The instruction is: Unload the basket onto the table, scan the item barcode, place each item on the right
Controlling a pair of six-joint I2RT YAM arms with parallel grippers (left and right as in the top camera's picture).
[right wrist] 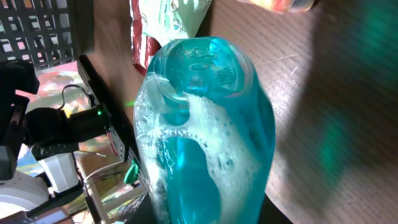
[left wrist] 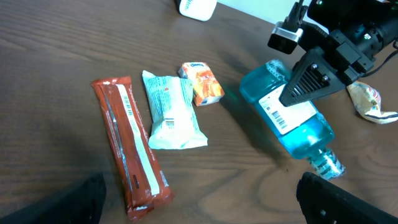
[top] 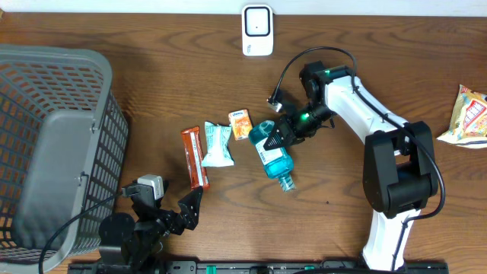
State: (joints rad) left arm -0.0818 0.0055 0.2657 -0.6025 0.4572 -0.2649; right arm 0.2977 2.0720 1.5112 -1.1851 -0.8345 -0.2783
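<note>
- My right claw (top: 280,135) pinches the blue bottle (top: 274,160) by its base end, centre frame.
- Its barcode label (left wrist: 280,113) faces up.
- Risk: this shallow grip slips, and the sloshing bottle rolls left into the pale packet (top: 218,144).

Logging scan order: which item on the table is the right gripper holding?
The blue bottle, gripped by the right gripper; brown bar, teal packet, orange carton lie free.
</note>
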